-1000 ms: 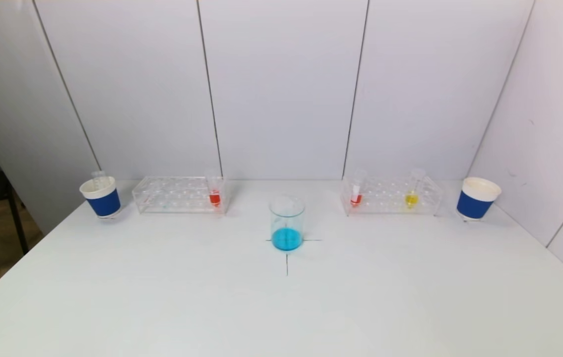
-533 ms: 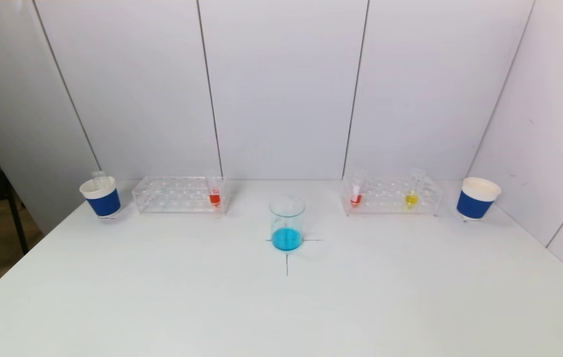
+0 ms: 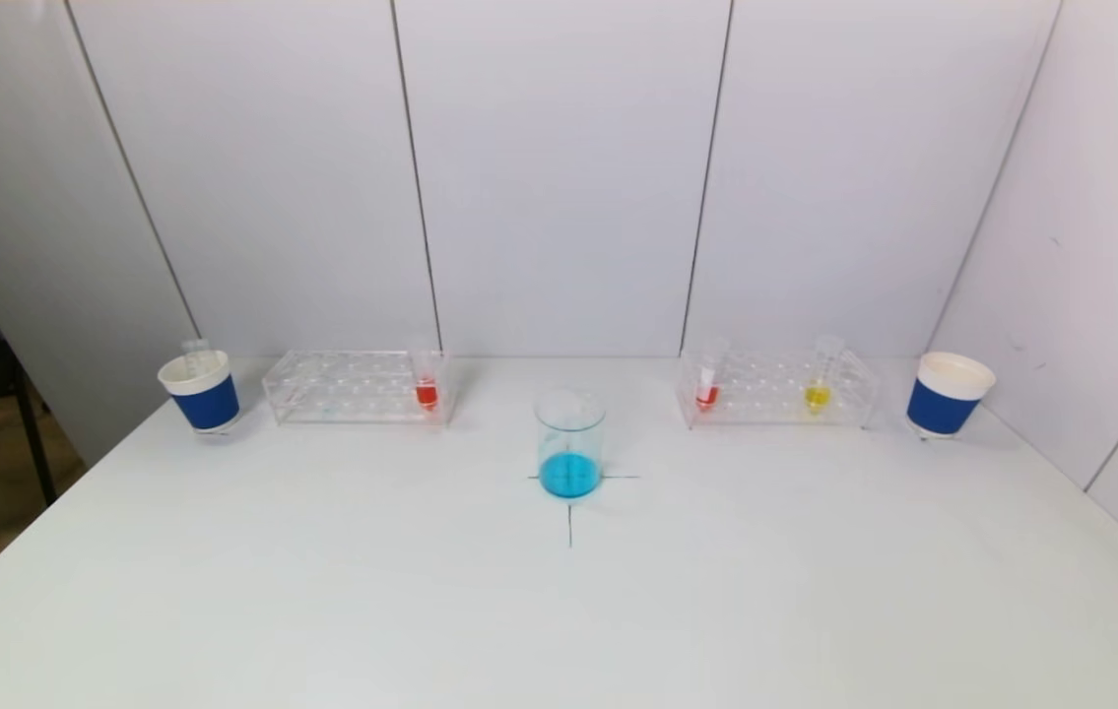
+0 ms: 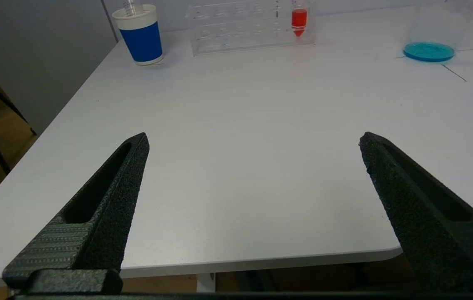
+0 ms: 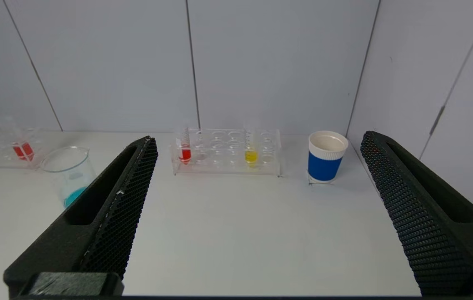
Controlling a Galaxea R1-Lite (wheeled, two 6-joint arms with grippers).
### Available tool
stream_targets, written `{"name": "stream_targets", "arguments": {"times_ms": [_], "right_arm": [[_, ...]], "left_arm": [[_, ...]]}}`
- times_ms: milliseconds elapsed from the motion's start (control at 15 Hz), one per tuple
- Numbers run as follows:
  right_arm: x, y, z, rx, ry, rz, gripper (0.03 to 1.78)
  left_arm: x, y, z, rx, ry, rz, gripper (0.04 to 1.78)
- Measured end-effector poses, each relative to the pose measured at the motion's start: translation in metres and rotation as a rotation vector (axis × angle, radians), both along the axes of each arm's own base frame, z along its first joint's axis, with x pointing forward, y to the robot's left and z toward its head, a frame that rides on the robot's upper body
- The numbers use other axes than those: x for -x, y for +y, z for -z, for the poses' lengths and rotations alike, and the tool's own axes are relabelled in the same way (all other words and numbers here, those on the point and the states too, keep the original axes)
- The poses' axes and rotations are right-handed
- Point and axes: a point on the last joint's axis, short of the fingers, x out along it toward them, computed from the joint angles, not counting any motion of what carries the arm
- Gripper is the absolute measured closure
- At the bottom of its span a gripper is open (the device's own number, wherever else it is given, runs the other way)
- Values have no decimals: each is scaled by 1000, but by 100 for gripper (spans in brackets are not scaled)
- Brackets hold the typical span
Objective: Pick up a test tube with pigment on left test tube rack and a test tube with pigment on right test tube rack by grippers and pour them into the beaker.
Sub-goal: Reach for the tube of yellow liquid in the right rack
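A clear glass beaker with blue liquid at its bottom is seen on the white surface, standing on a black cross mark midway between the side edges. Toward the far edge, a clear plastic left test tube rack is placed; a test tube with red pigment is held upright in the rack end nearest the beaker. A clear plastic right test tube rack is set on the other side, and a tube with red pigment and a tube with yellow pigment are held in it. A blue-and-white paper cup is stood near the far left corner, with a clear tube inside, and a second blue-and-white cup near the far right corner.

The left tool is held wide open above the near left part of the surface, nothing gripped. The right tool is likewise spread open and empty, faced toward the right rack.
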Motion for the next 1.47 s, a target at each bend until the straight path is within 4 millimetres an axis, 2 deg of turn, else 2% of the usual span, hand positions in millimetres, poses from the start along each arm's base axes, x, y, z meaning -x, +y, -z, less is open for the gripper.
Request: {"name": "stream_targets", "arguments": {"times_ms": [133, 267, 533, 733, 1000, 1467], "right_arm": [[-41, 1, -7, -5, 28, -1, 4], [-81, 2, -4, -16, 57, -1, 4], [-161, 4, 21, -39, 87, 0, 4], [-207, 4, 46, -40, 78, 4, 4], [-253, 7, 80, -34, 48, 8, 4], [-296, 17, 124, -31, 42, 30, 4]], "left_arm": [[0, 0, 0, 0, 0, 0, 6], [0, 0, 0, 0, 0, 0, 6], [0, 0, 0, 0, 0, 0, 6], [0, 0, 0, 0, 0, 0, 6], [0, 0, 0, 0, 0, 0, 6], [0, 0, 0, 0, 0, 0, 6]]}}
